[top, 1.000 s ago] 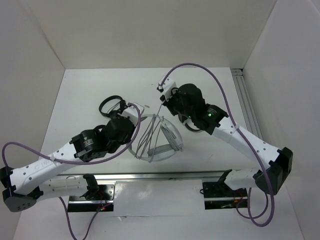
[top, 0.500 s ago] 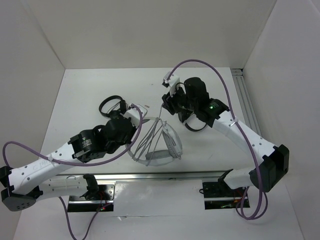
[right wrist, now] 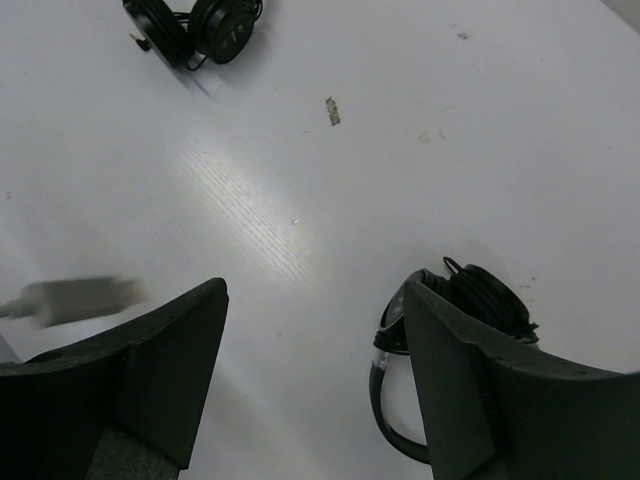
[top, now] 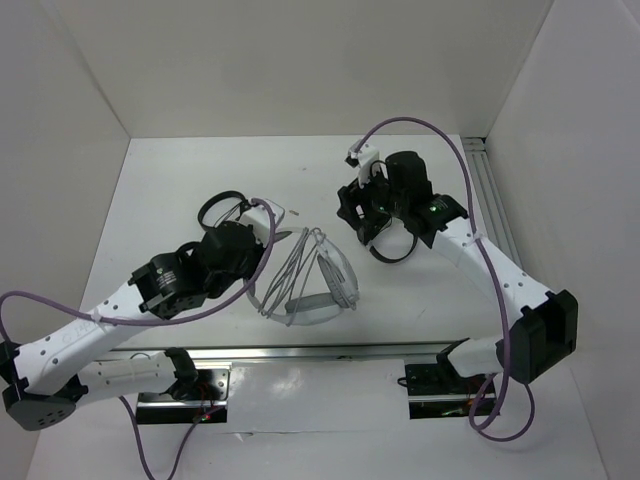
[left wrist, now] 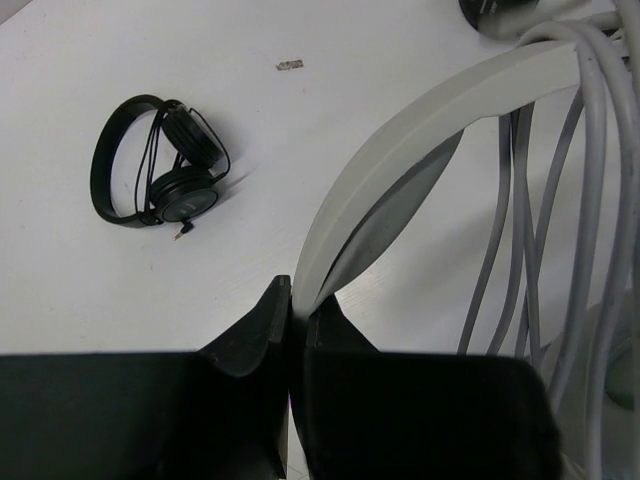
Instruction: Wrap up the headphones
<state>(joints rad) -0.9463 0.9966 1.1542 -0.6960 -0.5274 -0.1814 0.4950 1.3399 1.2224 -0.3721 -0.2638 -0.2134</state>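
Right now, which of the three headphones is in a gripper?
The large light grey pair, its headband pinched in the left gripper; both small black pairs lie free on the table.

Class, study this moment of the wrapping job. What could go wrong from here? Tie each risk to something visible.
1. The right gripper is open and holds nothing, so the cable in loose loops on the headphones may slacken and unwind.
2. The left gripper pinches only the edge of the headband; the headphones could twist or slip.
3. A black headset lies beside the right gripper and might get knocked.
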